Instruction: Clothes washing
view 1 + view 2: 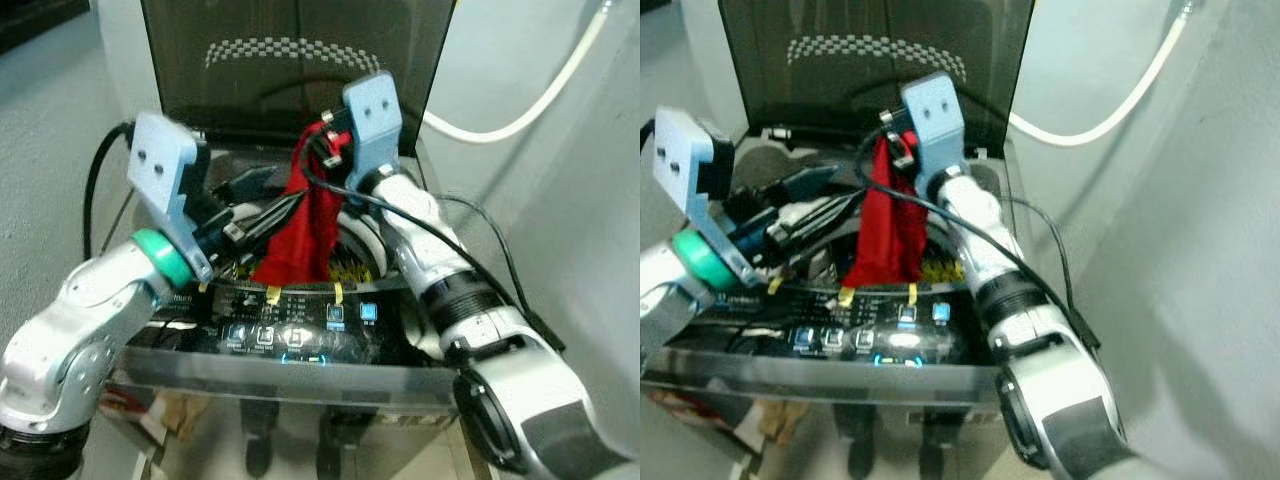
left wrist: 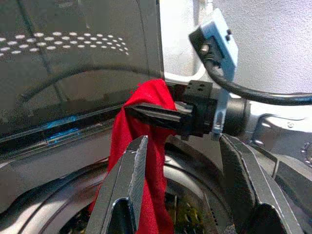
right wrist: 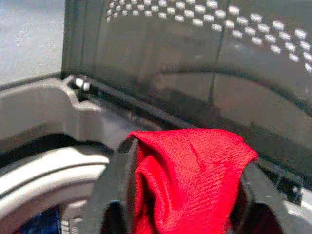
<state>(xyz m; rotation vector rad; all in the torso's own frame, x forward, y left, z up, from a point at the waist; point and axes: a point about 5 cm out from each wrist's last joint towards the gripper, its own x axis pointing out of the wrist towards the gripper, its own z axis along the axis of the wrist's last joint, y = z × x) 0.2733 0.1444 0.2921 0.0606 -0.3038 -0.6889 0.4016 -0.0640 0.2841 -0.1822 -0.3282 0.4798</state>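
While the dark smoked-plastic lid [image 1: 290, 60] of the top-loading washing machine [image 1: 300, 350] is standing raised upright at the back, both arms are reaching over the open drum.

Right gripper [image 2: 156, 114]: its two black fingers are pinched together on the upper end of a crumpled red knitted cloth [image 1: 305, 230]. It is holding the cloth up near the lid, above the round drum opening [image 1: 365, 245]. In the right wrist view the red fabric [image 3: 190, 175] is bunching between the two fingers, tight against both.

Cloth: it is hanging down in a loose fold from the right gripper, its lower edge dangling over the front part of the drum mouth, just behind the control panel [image 1: 300, 325]. Whether the hem is touching the rim, cannot tell.

Left gripper [image 1: 270, 215]: its fingers are spread apart and gripping nothing. It is pointing toward the hanging cloth from the robot's left side; in the left wrist view one finger [image 2: 129, 190] is lying in front of the red fabric and the other is sitting off to the side of it, apart from the cloth.

Control panel is glowing with small blue-lit buttons along the front edge. A white hose [image 1: 540, 90] is curving along the grey wall to the right of the machine.
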